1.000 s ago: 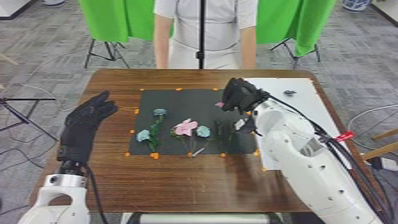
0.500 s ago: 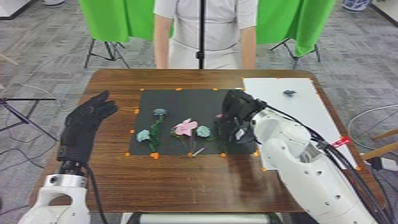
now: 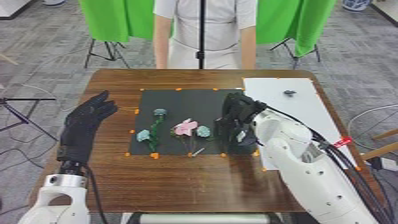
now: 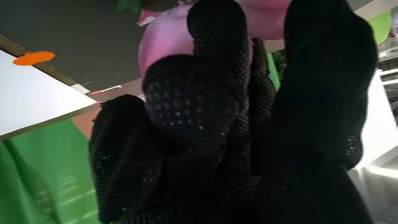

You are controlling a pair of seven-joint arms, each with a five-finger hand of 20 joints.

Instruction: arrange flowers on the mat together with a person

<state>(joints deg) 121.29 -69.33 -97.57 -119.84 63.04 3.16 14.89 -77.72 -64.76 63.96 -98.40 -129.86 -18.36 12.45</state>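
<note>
1. In right hand [image 3: 238,112], curled and clamped: pink flower [image 4: 165,39], over right side of black mat [image 3: 182,101].
2. Just left: pale blue flower [image 3: 203,131]; likely lay down alongside, lengthwise near to far.
3. Farther left, off the mat: left hand [image 3: 84,120], relaxed, less near.

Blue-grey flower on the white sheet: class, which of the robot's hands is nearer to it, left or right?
Right. The right hand is over the right side of the mat, left of the flower; the left hand is past the mat's left edge, much farther away.
</note>
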